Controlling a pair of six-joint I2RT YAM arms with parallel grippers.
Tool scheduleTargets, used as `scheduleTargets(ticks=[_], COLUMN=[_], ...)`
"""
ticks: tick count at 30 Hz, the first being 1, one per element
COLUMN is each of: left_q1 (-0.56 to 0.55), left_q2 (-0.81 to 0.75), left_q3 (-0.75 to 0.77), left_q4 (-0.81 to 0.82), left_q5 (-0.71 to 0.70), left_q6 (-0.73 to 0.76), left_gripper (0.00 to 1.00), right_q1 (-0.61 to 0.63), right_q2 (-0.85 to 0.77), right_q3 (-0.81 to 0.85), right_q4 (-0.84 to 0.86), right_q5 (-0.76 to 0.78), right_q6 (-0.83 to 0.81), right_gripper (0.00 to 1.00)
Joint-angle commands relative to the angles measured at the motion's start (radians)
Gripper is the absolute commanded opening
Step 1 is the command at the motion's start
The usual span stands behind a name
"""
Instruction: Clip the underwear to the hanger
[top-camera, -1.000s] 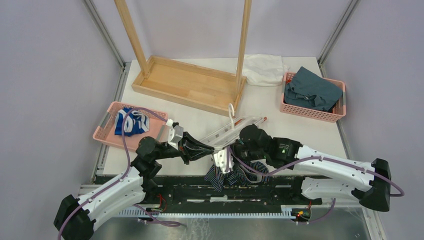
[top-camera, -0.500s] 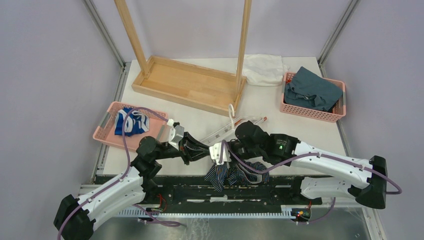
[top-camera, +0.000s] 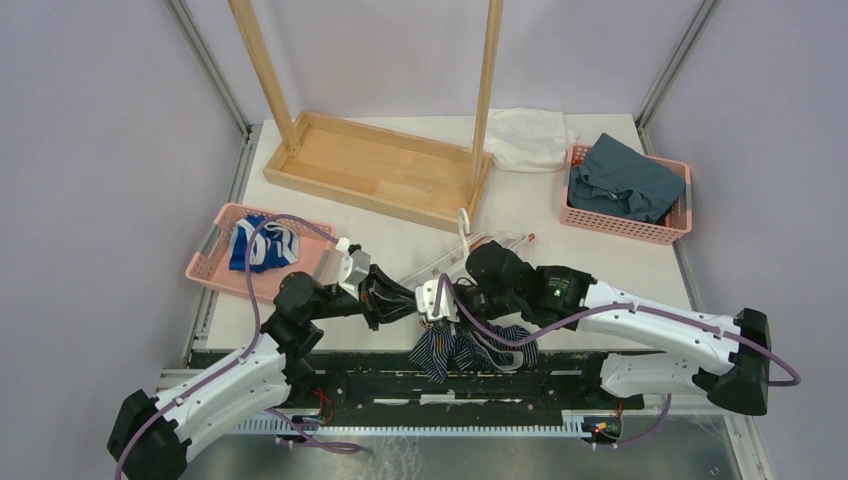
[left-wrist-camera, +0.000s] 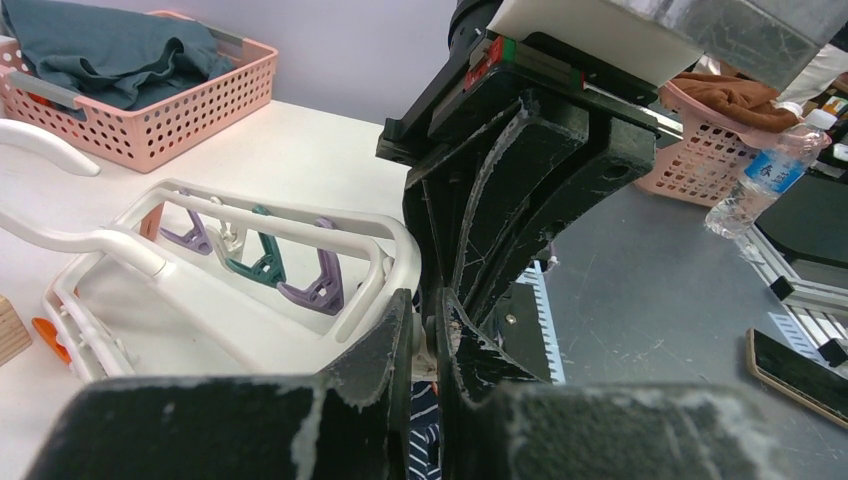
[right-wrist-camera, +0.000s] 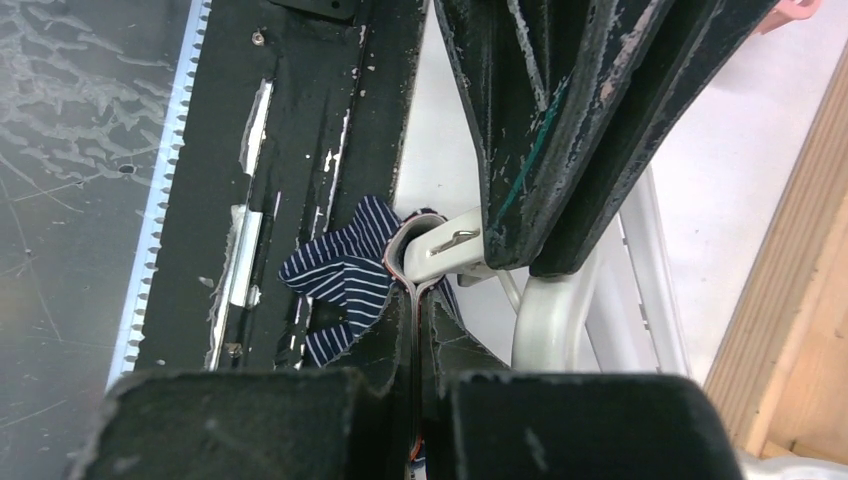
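There are two pincers: the left pincer (top-camera: 417, 299) and the right pincer (top-camera: 454, 301). One underwear (top-camera: 470, 348), one hanger (top-camera: 495, 240) and one wooden rack (top-camera: 380, 170) are present. Two pink baskets sit on the table (top-camera: 600, 262): the left basket (top-camera: 215, 262) and the right basket (top-camera: 625, 228). There are three other cloths: a blue-and-white garment (top-camera: 262, 245), a teal cloth (top-camera: 620, 180) and a white cloth (top-camera: 528, 138).

left arm (top-camera: 225, 385) and right arm (top-camera: 650, 330) showing white shells, black joints | purple cables (top-camera: 247, 280) looping along both | green light (top-camera: 553, 296) glowing on right wrist | left gripper (left-wrist-camera: 425, 335), right gripper (right-wrist-camera: 415, 305) wearing scuffed black paint
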Motion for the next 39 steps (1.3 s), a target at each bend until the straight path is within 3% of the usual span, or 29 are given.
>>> scheduleTargets(ticks=[1, 39], left_q1=[-0.002, -0.002], left_q2=[-0.013, -0.009], left_q3=[0.05, 0.051], left_q4=[0.043, 0.04], left_q5=[-0.018, -0.015], left_q6=[0.021, 0.021], left_gripper=[0.03, 0.03], right_q1=[0.008, 0.011], right_q2=[0.008, -0.008], right_q3=[0.043, -0.027], right_q4=[0.025, 0.113], right_q5=[-0.042, 0.107], right_q6=[0.031, 0.053], right_gripper=[0.0, 0.0])
